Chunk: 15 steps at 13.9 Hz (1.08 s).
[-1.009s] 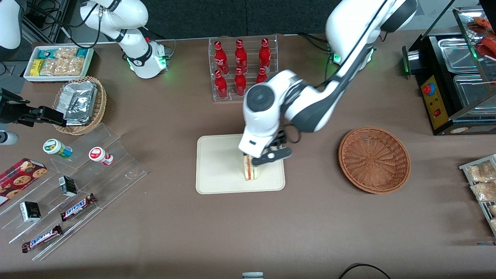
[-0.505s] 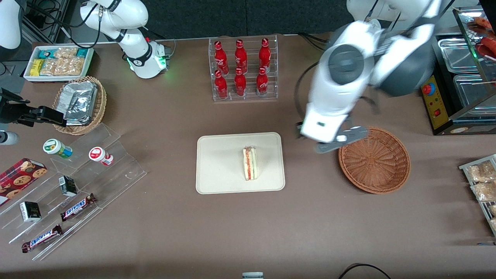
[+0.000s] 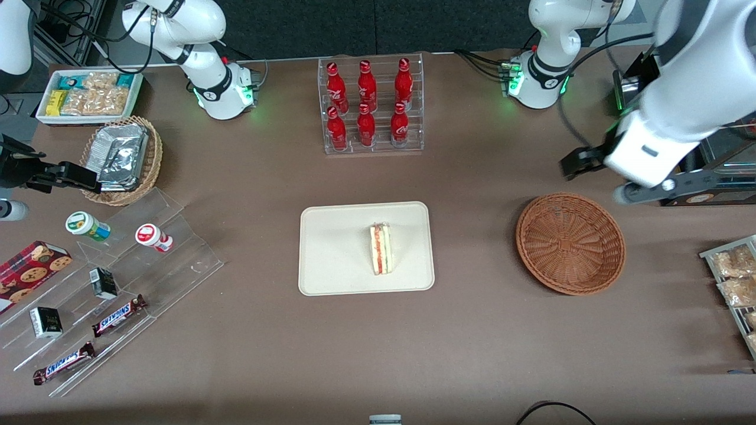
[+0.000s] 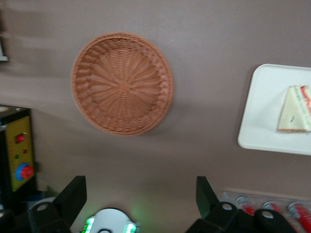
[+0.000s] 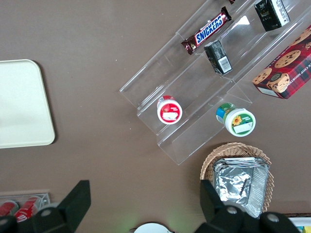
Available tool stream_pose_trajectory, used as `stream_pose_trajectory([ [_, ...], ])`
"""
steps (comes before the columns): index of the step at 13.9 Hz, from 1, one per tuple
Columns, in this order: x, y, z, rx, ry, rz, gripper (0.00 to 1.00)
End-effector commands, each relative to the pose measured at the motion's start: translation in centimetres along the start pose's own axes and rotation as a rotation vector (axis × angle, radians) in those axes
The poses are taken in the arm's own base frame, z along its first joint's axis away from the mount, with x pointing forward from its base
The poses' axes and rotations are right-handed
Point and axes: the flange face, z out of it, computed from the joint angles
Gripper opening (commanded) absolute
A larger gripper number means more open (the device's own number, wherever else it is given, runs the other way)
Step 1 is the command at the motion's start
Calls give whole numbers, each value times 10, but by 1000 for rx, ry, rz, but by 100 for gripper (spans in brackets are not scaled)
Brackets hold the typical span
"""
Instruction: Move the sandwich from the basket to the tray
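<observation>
The triangular white-bread sandwich (image 3: pixel 381 248) is lying on the cream rectangular tray (image 3: pixel 331 260); the end effector (image 4: pixel 141 196), apparently holding nothing with fingers spread, is hovering above the tabletop near the empty reddish-brown wicker basket (image 3: pixel 570 243).

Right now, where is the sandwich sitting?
The sandwich stands on the tray, nearer the basket's end of it. The open gripper hangs high above the table, farther from the front camera than the basket, holding nothing.

End effector (image 4: pixel 141 194) open, empty — basket (image 4: pixel 122 83) bare, sandwich (image 4: pixel 294 109) on tray (image 4: pixel 265 116).
</observation>
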Motion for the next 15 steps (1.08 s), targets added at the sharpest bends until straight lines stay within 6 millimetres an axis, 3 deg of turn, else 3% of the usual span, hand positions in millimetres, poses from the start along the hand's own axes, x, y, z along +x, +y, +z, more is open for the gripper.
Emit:
stream_pose_trajectory([
  [1, -22, -56, -11, -50, -6, 60, 99],
  [3, -31, -95, -18, -62, -9, 107, 99],
  [5, -39, -116, -20, -70, 6, 112, 99],
  [9, -35, -134, -21, -75, 24, 80, 99],
  [15, -20, -130, -26, -74, 32, 85, 99],
])
